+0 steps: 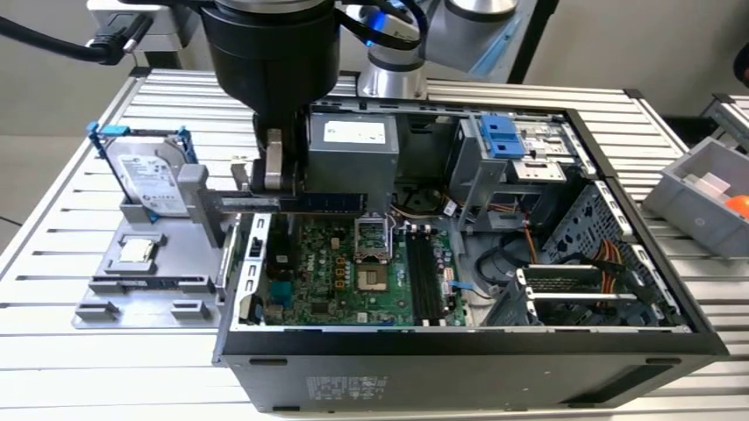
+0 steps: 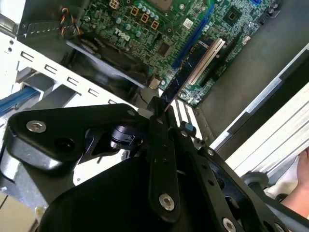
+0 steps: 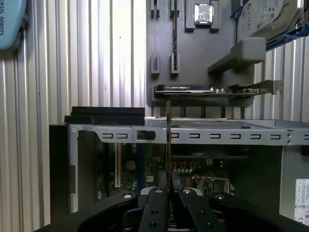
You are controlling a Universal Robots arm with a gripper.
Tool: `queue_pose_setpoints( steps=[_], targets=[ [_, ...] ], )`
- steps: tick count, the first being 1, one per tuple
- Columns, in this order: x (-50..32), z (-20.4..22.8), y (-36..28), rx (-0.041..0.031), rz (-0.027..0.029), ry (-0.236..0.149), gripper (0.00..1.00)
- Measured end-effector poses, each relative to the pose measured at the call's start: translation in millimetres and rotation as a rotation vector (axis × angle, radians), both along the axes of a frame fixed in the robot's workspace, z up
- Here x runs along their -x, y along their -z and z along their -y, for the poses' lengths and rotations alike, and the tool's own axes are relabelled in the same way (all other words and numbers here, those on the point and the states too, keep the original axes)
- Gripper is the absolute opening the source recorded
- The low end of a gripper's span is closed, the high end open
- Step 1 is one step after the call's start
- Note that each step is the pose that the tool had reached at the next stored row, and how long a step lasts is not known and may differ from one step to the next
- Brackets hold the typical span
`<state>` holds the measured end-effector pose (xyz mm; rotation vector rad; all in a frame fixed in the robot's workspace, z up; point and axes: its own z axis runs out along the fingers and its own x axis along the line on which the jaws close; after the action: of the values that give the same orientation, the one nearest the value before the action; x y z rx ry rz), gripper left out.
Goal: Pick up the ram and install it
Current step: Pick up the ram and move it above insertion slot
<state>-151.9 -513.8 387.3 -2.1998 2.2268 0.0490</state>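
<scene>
At the exterior view's left, a gray fixture plate (image 1: 117, 294) on the slatted table (image 1: 70, 368) carries a hard drive (image 1: 153, 180) standing in a blue-handled frame, with a small square processor chip (image 1: 137, 252) in front of it. Just beside the plate, the arm (image 1: 272, 53) descends almost vertically from the upper edge with its wrist pointing straight down. The gripper (image 1: 274, 180) hangs over the open computer case (image 1: 468, 360). Its fingers are clamped on the middle of the ram (image 1: 331, 202), which juts out level toward the exterior view's left and right, standing on edge above the motherboard (image 1: 339, 276). In the first wrist view the ram (image 3: 168, 140) appears edge-on as a thin line rising from between the fingers (image 3: 155, 203) (one on each face of the stick). In the second wrist view the ram (image 2: 183, 77) reaches out over the green board. Farther right in the exterior view lie the black memory slots (image 1: 424, 281), apart from the ram. A gray bin (image 1: 690, 189) sits at the far right.
</scene>
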Motion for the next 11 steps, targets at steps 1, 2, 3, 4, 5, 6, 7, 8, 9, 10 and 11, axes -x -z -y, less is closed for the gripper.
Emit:
queue_pose_setpoints(
  steps=[1, 2, 3, 4, 5, 6, 7, 8, 9, 10, 11],
  targets=[
    [-1.2, -0.6, 0.0, 0.0, 0.0, 0.0, 0.0],
    [-2.4, -1.3, 0.1, -0.0001, 0.0001, 0.0, 0.0],
    [-3.6, -2.2, 0.0, -0.0001, 0.0001, 0.0, 0.0],
    [-4.7, -3.0, 0.0, 0.0, 0.0, 0.0, 0.0],
    [-5.7, -3.7, 0.1, -0.0002, 0.0001, 0.0, 0.0],
    [-6.8, -4.6, 0.1, -0.0002, 0.0001, 0.0, 0.0],
    [-7.7, -5.5, 0.0, 0.0, 0.0, 0.0, 0.0],
    [-8.7, -6.4, 0.1, -0.0001, 0.0001, 0.0, 0.0],
    [-9.6, -7.3, 0.1, -0.0001, 0.0001, 0.0, 0.0],
    [-10.5, -8.4, 0.0, 0.0, 0.0, 0.0, 0.0],
    [-11.4, -9.6, 0.0, 0.0, 0.0, 0.0, 0.0]
  ],
)
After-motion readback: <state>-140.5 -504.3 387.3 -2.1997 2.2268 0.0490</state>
